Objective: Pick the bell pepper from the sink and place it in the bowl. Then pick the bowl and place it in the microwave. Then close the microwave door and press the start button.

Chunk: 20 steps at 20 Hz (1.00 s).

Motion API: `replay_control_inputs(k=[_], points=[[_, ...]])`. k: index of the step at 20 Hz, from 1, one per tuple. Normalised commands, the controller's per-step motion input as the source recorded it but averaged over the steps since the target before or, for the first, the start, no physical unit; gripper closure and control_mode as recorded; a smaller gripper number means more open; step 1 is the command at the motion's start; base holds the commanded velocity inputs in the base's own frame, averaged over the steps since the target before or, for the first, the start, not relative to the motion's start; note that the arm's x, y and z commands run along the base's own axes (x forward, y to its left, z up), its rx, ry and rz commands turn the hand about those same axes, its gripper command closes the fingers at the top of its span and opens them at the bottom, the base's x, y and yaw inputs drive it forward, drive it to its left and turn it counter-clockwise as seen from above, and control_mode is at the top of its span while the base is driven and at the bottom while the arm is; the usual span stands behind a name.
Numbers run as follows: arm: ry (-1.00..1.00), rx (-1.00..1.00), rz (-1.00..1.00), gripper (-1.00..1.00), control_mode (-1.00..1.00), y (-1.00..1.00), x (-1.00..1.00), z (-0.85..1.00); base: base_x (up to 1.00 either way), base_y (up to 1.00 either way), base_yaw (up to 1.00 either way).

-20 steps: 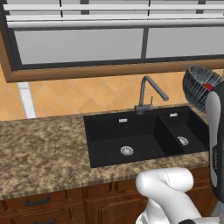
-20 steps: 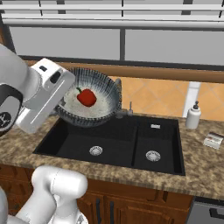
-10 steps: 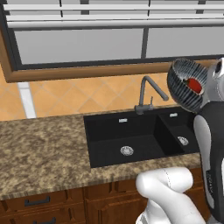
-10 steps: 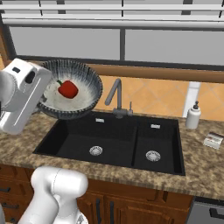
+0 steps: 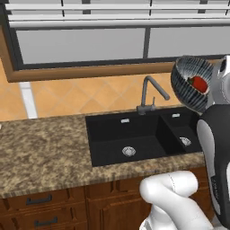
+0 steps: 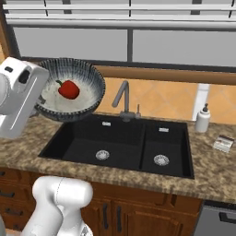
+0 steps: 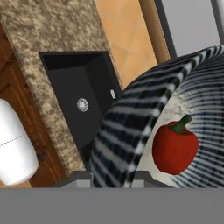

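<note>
Gripper (image 7: 114,175) clamps bowl (image 6: 69,90) rim, bell pepper (image 6: 68,89) inside.

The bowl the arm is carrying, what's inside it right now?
Inside the bowl lies the bell pepper, red with its green stem showing, resting against the pale inner wall. The floor of the bowl beneath the pepper is covered by it.

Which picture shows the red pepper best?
The hand view: the bell pepper is big and close, green stem showing, lying inside the bowl. The right base view shows it small but whole in the lifted bowl. The left base view shows most of it inside the bowl.
</note>
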Motion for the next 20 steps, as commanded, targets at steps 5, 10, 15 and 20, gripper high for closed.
replay_control_inputs(k=[5,10,15,20], points=[[0.0,0.0,0.0,1.0,1.0,0.0,0.0,0.0,-0.97,-0.01,0.03],[0.0,0.0,0.0,1.0,1.0,0.0,0.0,0.0,-0.57,0.06,0.01],[0.0,0.0,0.0,1.0,1.0,0.0,0.0,0.0,0.0,-0.05,-0.11],[0.0,0.0,0.0,1.0,1.0,0.0,0.0,0.0,0.0,-0.15,-0.63]])
